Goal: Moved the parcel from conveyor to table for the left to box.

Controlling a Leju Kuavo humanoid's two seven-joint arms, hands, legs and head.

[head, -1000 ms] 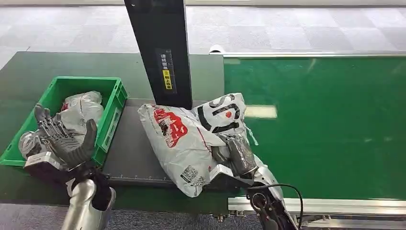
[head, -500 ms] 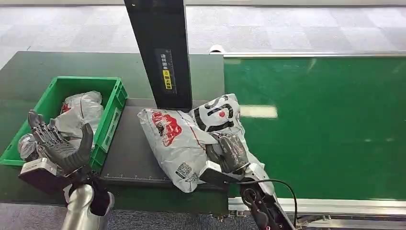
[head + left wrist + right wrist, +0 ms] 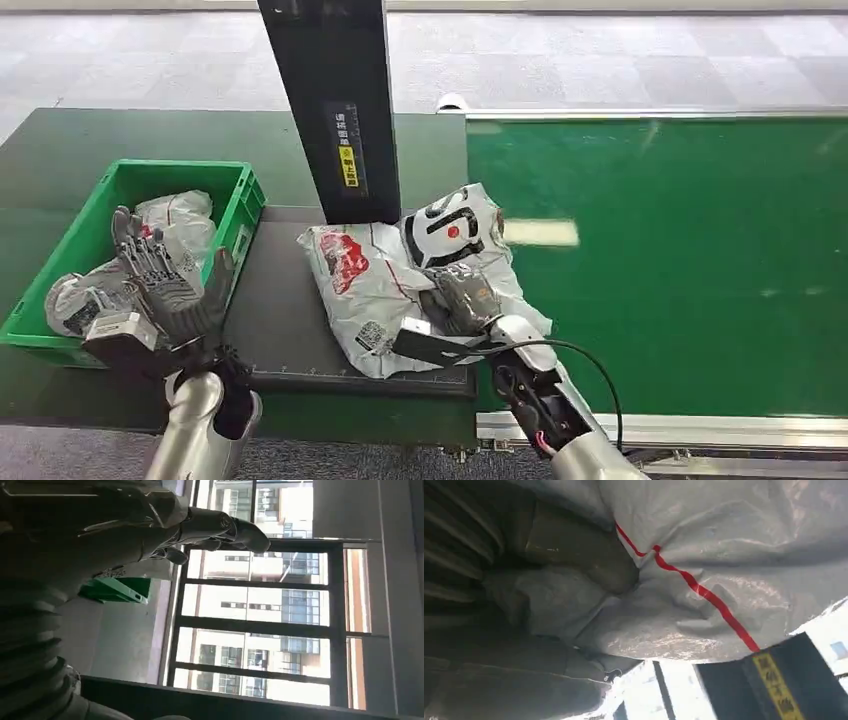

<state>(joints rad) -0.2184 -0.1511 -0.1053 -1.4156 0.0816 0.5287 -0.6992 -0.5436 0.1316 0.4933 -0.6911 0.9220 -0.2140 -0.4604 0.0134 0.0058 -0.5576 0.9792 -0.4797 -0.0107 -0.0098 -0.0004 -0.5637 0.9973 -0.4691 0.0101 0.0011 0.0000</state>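
Observation:
The parcel (image 3: 385, 275) is a grey-white plastic bag with red and black print. It lies on the dark table plate (image 3: 285, 325) at the foot of the black pillar. My right hand (image 3: 462, 300) grips its near right side, and the right wrist view shows the thumb (image 3: 579, 550) pressed into the bag's crumpled plastic (image 3: 724, 555). My left hand (image 3: 170, 285) is raised with its fingers spread, holding nothing, just in front of the green box (image 3: 243, 212). Its fingers (image 3: 220, 527) also appear in the left wrist view.
The green box holds other grey-white parcels (image 3: 175, 225). A black pillar (image 3: 335, 110) stands right behind the parcel. The green conveyor belt (image 3: 650, 260) stretches to the right, with a metal rail (image 3: 700, 428) along its near edge.
My right hand has carried the parcel down and away from me until it lies flat on the dark plate. My left hand has moved right and up, closer to the plate.

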